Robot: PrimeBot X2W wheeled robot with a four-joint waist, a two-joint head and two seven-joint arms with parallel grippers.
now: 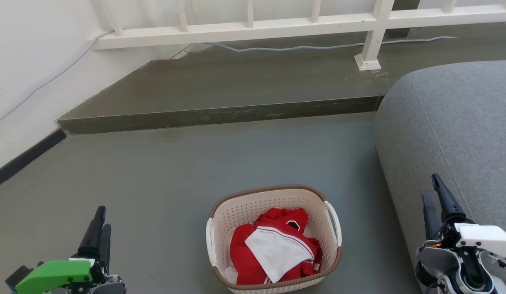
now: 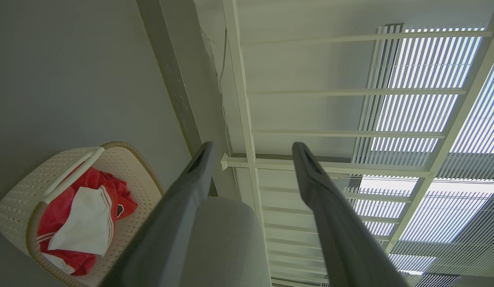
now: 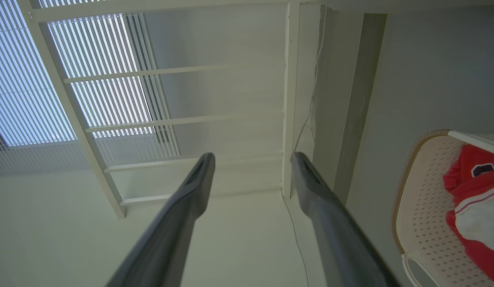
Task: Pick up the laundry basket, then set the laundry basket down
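Both the left gripper (image 1: 102, 218) and the right gripper (image 1: 430, 187) are open and empty, one on each side of the basket (image 1: 273, 189).

In the head view the basket stands upright at bottom centre on the grey floor (image 1: 154, 175), with a red and white garment (image 1: 277, 245) heaped inside and a white handle on its left and right sides. The left gripper is at lower left and the right gripper at lower right, in front of a grey sofa (image 1: 453, 122); both are well apart from the basket. Each wrist view shows its two fingers parted by a clear gap with nothing between them. The basket lies at the lower left of the left wrist view and at the right edge of the right wrist view. A step (image 1: 220, 116) and a white railing (image 1: 244, 30) cross the top of the head view.
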